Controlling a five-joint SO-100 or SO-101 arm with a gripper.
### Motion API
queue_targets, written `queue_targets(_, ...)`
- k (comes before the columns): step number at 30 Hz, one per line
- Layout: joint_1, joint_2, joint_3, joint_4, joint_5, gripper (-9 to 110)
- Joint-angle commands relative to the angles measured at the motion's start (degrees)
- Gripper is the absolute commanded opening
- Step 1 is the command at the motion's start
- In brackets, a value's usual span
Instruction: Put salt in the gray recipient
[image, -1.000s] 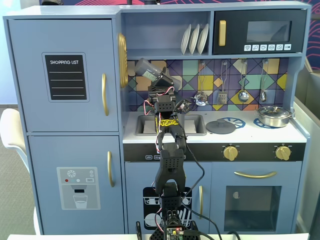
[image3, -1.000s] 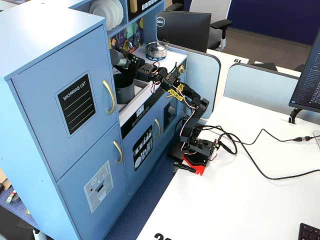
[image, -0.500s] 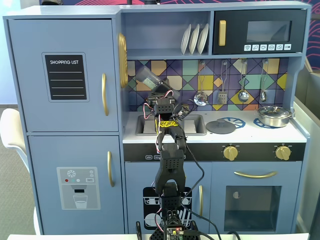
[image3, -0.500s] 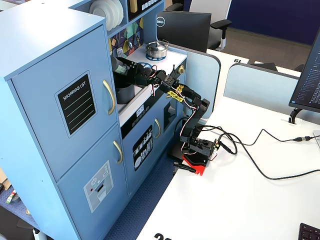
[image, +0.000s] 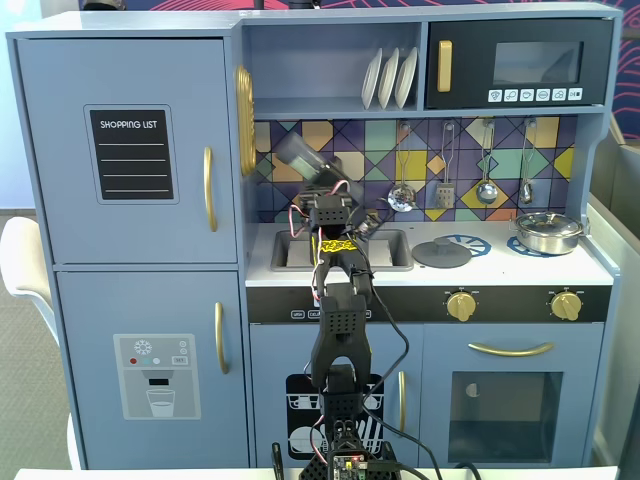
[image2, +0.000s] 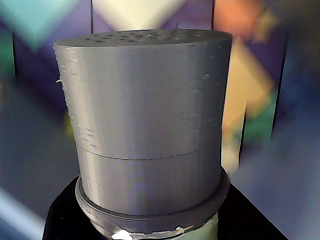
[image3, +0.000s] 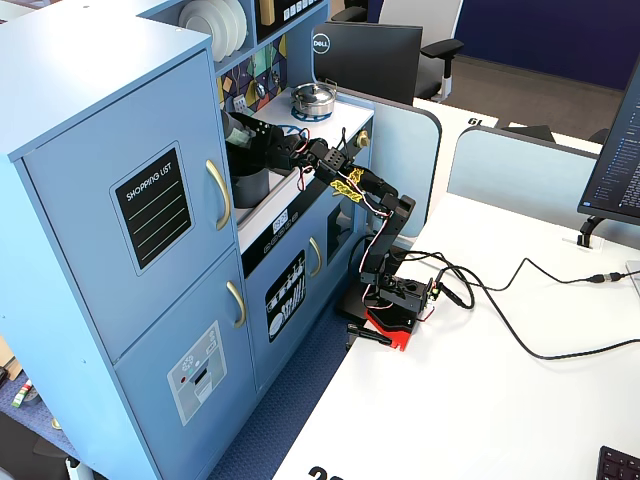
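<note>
Holding the salt (image2: 145, 135) in my gripper (image: 318, 180), jaws clamped round its lower body; cap with holes fills the wrist view. Shaker is lifted and tilted over the sink area, motion-blurred in a fixed view (image: 300, 157). The gray recipient (image3: 248, 183) sits right below it in the sink. Pick and carry look done. Left, I reckon: tip and shake over the pot, then put the shaker down.

In a fixed view, the salt (image: 297, 157) sits up-left of the gripper (image: 318, 180) — the round lid (image: 441, 252) and pan (image: 547, 232) lie to its right.
</note>
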Motion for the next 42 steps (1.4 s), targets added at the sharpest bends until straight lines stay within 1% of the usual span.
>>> queue_targets(1,2.20,5.10,0.26,-0.09,-0.26,0)
queue_targets(4,0.62,3.87,-1.67,-0.88,-0.26,0)
queue_targets(12,-4.66,-3.60,-14.85,-1.05,-1.14,0)
queue_targets(15,-4.31,-3.43,-13.89,-0.62,-1.49,0)
queue_targets(21,0.53,2.20,-3.69,1.05,-1.76,0)
queue_targets(25,1.93,3.96,-0.70,2.46,-2.11,0)
queue_targets(28,0.00,2.81,-2.29,1.32,-2.72,0)
queue_targets(36,-5.98,-5.10,-16.17,1.41,-2.64,0)
queue_targets(39,-6.24,-5.10,-16.26,1.93,-2.99,0)
queue_targets(42,-4.39,-3.25,-12.30,2.11,-2.99,0)
